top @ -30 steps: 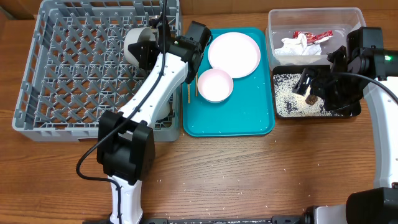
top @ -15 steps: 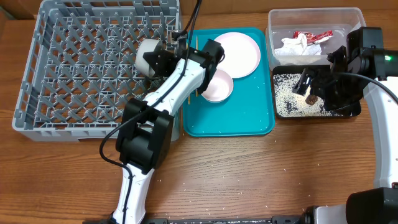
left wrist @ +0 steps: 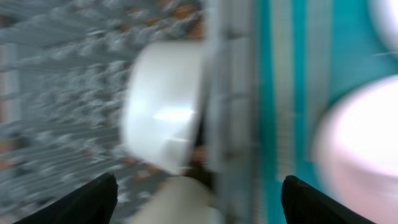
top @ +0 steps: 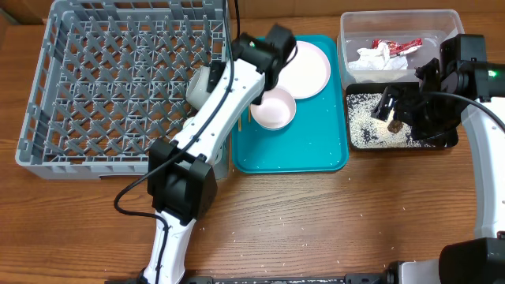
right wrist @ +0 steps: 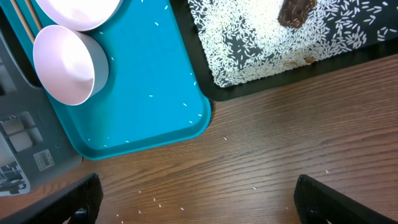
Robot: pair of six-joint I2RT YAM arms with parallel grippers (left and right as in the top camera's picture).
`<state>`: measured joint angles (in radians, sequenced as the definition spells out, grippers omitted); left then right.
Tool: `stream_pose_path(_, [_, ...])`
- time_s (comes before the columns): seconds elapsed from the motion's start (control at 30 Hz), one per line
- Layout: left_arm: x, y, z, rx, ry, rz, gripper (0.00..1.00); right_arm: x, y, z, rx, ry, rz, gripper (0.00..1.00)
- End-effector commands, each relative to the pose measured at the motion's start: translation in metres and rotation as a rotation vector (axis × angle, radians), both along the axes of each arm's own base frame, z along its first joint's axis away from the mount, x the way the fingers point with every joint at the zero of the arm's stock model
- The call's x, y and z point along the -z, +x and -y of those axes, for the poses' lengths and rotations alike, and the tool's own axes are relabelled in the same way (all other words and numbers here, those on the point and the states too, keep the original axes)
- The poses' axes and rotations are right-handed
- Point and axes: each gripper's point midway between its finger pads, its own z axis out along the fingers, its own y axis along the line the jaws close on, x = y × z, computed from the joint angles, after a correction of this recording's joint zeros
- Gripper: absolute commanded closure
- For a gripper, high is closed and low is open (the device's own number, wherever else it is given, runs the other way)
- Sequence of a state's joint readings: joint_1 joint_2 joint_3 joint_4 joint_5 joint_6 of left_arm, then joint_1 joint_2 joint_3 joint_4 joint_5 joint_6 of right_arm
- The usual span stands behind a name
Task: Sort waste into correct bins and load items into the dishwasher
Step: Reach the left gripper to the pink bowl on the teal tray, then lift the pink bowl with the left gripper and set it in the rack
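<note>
Judging from the rack (top: 95, 87) with one white bowl (left wrist: 161, 106) against its right wall, plainest from the left wrist, the left fingers (left wrist: 90, 199), spread and empty, should straddle the next bowl (top: 272, 109) on the teal tray (top: 292, 154), missing the chopsticks (right wrist: 25, 15); the right fingers (right wrist: 81, 199) hang open by the rice tray (right wrist: 267, 84).

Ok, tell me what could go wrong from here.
1. The left gripper hangs open over the tray's left edge, and its arm crosses the chopsticks and the bowl. A careless move could sweep them off the teal tray.
2. The cup seems to lie on its side by the dish rack wall, close to that arm. A nudge might roll it.
</note>
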<state>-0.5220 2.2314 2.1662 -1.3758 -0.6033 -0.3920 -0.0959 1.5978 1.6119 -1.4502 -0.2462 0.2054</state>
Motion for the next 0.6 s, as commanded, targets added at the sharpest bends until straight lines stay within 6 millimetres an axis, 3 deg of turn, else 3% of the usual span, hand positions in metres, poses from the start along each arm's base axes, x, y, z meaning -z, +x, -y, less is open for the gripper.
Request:
stream_pose_path(0.0, [-0.02,-0.013,0.07,0.164,-0.403,-0.092,0.18,-0.01,0.003,0.002,-0.002,-0.015,0.038,0.0])
stream_pose_path(0.2, [0.009,0.005,0.093,0.328,-0.466,-0.103,0.24,-0.01,0.003,0.002,-0.002,-0.015,0.038,0.0])
stream_pose_path(0.43, [0.067,0.027,0.063,0.429,-0.508,-0.134,0.26,-0.01,0.003,0.002,-0.002,-0.015,0.038,0.0])
stream_pose_path(0.57, [0.086,0.024,0.062,0.448,-0.498,-0.141,0.29,-0.01,0.003,0.002,-0.002,-0.015,0.038,0.0])
